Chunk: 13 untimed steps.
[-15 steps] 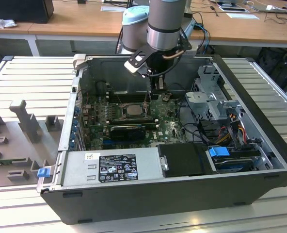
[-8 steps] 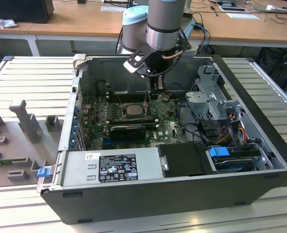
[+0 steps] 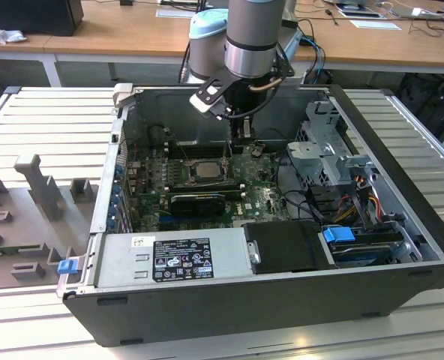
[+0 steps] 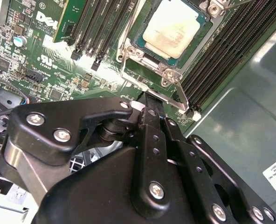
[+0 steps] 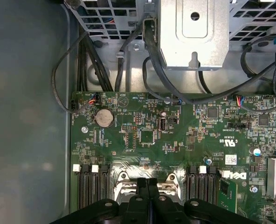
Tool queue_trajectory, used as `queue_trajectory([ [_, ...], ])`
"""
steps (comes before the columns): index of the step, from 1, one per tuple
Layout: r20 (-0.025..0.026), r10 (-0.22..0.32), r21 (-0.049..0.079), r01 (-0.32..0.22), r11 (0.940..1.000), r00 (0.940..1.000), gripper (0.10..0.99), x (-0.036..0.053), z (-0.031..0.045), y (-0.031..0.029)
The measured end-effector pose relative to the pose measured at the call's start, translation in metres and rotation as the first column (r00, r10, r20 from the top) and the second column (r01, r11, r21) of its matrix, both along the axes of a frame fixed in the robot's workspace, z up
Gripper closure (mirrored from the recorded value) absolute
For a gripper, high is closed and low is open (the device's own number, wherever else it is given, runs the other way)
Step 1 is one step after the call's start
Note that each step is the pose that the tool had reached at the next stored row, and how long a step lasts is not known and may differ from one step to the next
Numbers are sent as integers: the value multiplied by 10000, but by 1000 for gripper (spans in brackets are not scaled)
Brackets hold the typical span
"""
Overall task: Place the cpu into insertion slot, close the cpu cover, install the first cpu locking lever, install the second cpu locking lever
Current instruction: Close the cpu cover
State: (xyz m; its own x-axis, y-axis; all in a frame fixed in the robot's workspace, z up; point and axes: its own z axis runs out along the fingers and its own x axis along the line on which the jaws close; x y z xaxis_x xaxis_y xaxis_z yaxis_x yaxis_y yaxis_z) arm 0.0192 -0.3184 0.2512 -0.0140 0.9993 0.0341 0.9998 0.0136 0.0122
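Pincer (image 4: 148, 97), fingers pressed together and pinching nothing, hangs low inside the computer case (image 3: 402, 247), over the motherboard (image 4: 58, 70). The cpu cover (image 4: 125, 51) seems shut over the insertion slot (image 4: 149, 59), cpu (image 4: 171, 27) seated. I judge the tip should press the locking lever (image 4: 177, 91) down steadily, squarely, without slipping.

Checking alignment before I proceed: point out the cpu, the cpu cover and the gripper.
cpu (image 4: 173, 25), second wrist view, middle of its pale metal face.
cpu cover (image 4: 131, 42), second wrist view, silvery frame strip beside the chip.
gripper (image 5: 148, 183), first wrist view, between its fingertips.
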Motion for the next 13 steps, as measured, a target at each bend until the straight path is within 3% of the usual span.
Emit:
queue_trajectory([
  [13, 0, 0, -1, 0, 10000, 10000, 980, -36, 0, 0],
])
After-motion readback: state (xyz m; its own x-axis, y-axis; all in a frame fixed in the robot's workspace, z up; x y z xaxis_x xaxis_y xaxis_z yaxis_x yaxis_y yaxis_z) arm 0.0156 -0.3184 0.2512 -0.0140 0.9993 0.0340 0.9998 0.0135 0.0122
